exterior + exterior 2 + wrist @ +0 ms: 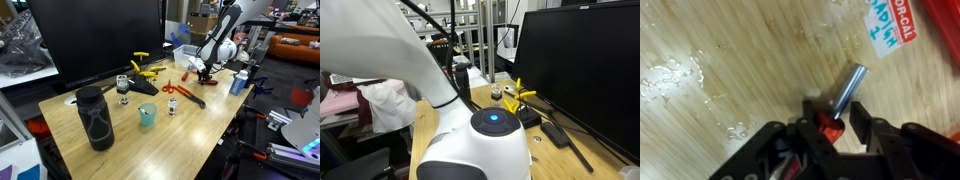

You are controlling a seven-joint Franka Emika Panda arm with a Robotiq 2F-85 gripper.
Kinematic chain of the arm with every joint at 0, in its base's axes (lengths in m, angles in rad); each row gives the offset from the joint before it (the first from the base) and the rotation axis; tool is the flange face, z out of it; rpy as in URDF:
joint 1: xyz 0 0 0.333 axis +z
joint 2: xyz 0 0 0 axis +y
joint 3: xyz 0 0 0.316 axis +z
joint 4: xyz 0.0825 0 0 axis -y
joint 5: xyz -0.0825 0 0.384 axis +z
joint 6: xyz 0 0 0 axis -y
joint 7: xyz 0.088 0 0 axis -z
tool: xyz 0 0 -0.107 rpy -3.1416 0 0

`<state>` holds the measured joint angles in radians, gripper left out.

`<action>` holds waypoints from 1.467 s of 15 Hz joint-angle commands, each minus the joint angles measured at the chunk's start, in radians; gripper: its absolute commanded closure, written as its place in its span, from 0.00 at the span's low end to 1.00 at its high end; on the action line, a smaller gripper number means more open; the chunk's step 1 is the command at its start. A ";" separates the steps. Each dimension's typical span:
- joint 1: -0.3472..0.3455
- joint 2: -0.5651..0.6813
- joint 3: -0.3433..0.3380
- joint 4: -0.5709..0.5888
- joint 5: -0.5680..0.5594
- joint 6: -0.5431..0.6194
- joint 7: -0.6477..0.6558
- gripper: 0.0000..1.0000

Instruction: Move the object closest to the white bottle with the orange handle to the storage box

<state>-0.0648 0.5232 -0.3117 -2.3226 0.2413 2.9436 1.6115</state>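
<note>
Not yet gripped: claw [830, 130] closing around the orange handle of the tool [849, 87], steel shaft sticking out ahead over the table [730, 50]. Not lifted yet. Bottle [237, 82] near; box [184, 52] further back.

Risks:
- The hold will sit at the handle end, so the tool may pivot or slip in transit.
- A wide swing could clip the bottle.

Tool [846, 93] between the jaws had a smooth bright metal shaft; gripper [835, 126] was matt black; tabletop [730, 50] beyond the jaws, glossy wood.
</note>
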 commanded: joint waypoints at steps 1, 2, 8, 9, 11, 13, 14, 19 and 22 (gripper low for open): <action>-0.028 0.022 0.026 0.009 0.027 0.033 -0.040 0.88; -0.027 0.020 0.025 0.010 0.025 0.028 -0.044 0.93; 0.006 -0.016 0.004 -0.011 0.003 -0.001 -0.068 0.92; 0.015 -0.029 0.001 -0.019 -0.008 -0.008 -0.084 0.92; 0.019 -0.055 0.017 -0.035 -0.017 -0.012 -0.130 0.92; 0.034 -0.081 0.027 -0.050 -0.022 -0.009 -0.162 0.92; 0.045 -0.093 0.028 -0.058 -0.024 -0.007 -0.174 0.92; 0.075 -0.164 0.032 -0.099 -0.046 0.013 -0.256 0.92; 0.125 -0.183 -0.011 -0.112 -0.126 0.021 -0.297 0.92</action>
<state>0.0242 0.3754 -0.2869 -2.4021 0.1800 2.9454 1.3618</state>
